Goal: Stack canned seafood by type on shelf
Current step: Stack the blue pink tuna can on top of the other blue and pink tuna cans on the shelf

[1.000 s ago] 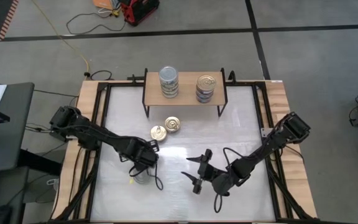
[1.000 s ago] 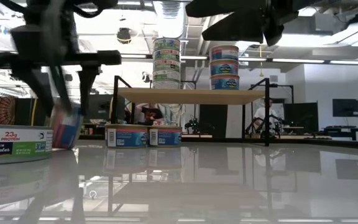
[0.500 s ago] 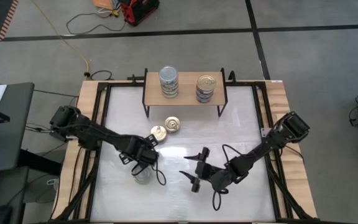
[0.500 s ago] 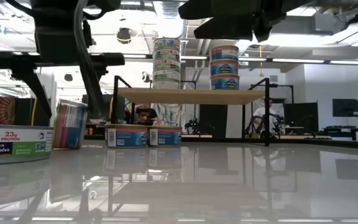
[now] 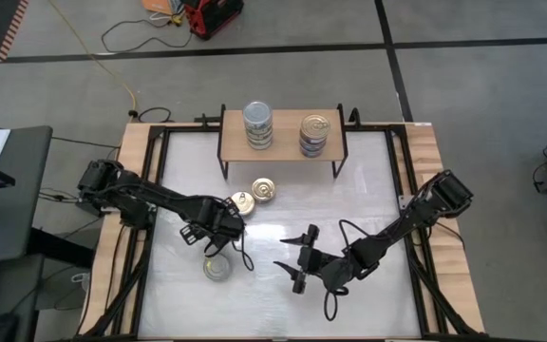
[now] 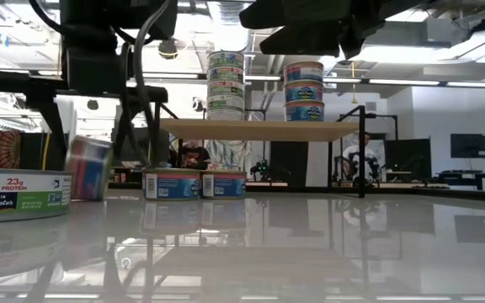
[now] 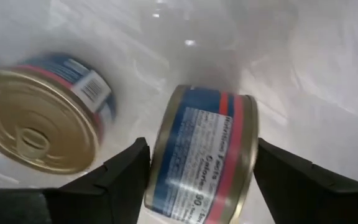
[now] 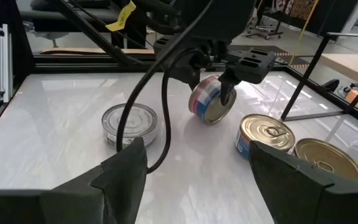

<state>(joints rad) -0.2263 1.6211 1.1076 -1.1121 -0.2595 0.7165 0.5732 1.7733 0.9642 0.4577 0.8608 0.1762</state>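
My left gripper point(image 5: 218, 228) is shut on a blue-and-red labelled tin point(image 7: 204, 155) just above the table, near the two gold-lidded tins point(image 5: 243, 201) point(image 5: 264, 190) that stand in front of the shelf point(image 5: 283, 142). A silver-lidded tin point(image 5: 216, 268) sits on the table on the near side of the left gripper. Two stacks of tins point(image 5: 257, 123) point(image 5: 313, 133) stand on the shelf board. My right gripper point(image 5: 297, 261) hangs open over the table's near middle and holds nothing. My left gripper pinches the tin between its two fingers, one finger point(image 7: 126, 171) by the gold lid rim point(image 7: 161, 155), the other point(image 7: 291, 180) by the opposite flat end. The fingers come from above. The tin is lifted clear and tilted on edge point(image 6: 88, 167), its label wall facing the wrist camera.
The shelf's black legs point(image 5: 224, 166) point(image 5: 338, 163) stand at the far end of the white tabletop. Black frame rails point(image 5: 150, 190) point(image 5: 402, 190) run along both sides. Cables point(image 5: 240, 261) trail under each arm. Bare tabletop lies right of the gold tins point(image 5: 349, 204).
My left gripper, still shut on the tilted tin, has moved toward the table's far edge, nearer the gold tins. The silver-lidded tin that it partly covered now shows whole and has stayed in place.
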